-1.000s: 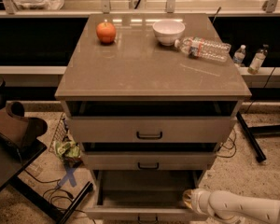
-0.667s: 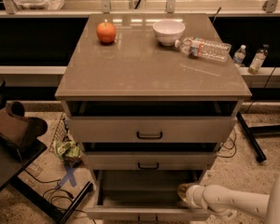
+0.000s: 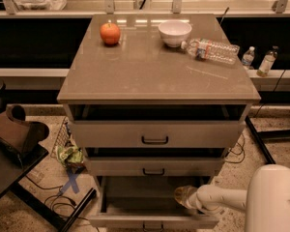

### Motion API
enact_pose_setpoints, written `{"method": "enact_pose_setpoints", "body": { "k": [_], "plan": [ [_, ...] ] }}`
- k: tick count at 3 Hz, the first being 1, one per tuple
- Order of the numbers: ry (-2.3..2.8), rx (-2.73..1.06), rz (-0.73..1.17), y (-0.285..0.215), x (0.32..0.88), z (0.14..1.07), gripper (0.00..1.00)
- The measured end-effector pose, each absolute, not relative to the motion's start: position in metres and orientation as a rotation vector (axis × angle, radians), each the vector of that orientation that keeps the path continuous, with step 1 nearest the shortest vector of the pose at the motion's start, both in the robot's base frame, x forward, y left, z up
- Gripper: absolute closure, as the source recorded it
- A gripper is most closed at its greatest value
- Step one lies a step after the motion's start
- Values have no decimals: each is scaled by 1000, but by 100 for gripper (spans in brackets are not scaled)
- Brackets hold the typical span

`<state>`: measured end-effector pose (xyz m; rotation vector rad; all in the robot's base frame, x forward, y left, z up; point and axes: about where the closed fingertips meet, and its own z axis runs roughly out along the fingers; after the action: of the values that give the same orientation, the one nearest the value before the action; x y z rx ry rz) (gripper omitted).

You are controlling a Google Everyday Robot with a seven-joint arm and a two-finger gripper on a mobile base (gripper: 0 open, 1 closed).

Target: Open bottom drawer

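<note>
The bottom drawer (image 3: pixel 135 221) is the lowest of three grey-beige drawers in the cabinet. It stands pulled well out, its inside showing from above. Its small black bar handle (image 3: pixel 152 225) shows at the picture's lower edge. My gripper (image 3: pixel 181 196) is at the end of a white arm (image 3: pixel 222 200) that reaches in from the lower right. It sits over the right side of the open bottom drawer, behind the front panel and apart from the handle.
The middle drawer (image 3: pixel 154 167) and top drawer (image 3: pixel 154 135) are each out a little. On the cabinet top (image 3: pixel 150 71) lie an orange fruit (image 3: pixel 109 33), a white bowl (image 3: pixel 174 32) and a toppled water bottle (image 3: pixel 210 50). A dark stand (image 3: pixel 14 149) and cables (image 3: pixel 63 202) are at the left.
My gripper has moved left and slightly down over the open bottom drawer. A large white part of the arm has come into view at the lower right. The drawers have not visibly moved.
</note>
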<state>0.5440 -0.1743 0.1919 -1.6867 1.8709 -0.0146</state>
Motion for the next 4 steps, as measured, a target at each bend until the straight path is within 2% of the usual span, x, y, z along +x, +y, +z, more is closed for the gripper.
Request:
{"method": "enact_pose_setpoints", "body": {
  "k": [1,4],
  "plan": [
    [1871,-1686,-15,-174,544,192,100],
    [1971,-1789,127,-164,468,155,100]
  ]
}}
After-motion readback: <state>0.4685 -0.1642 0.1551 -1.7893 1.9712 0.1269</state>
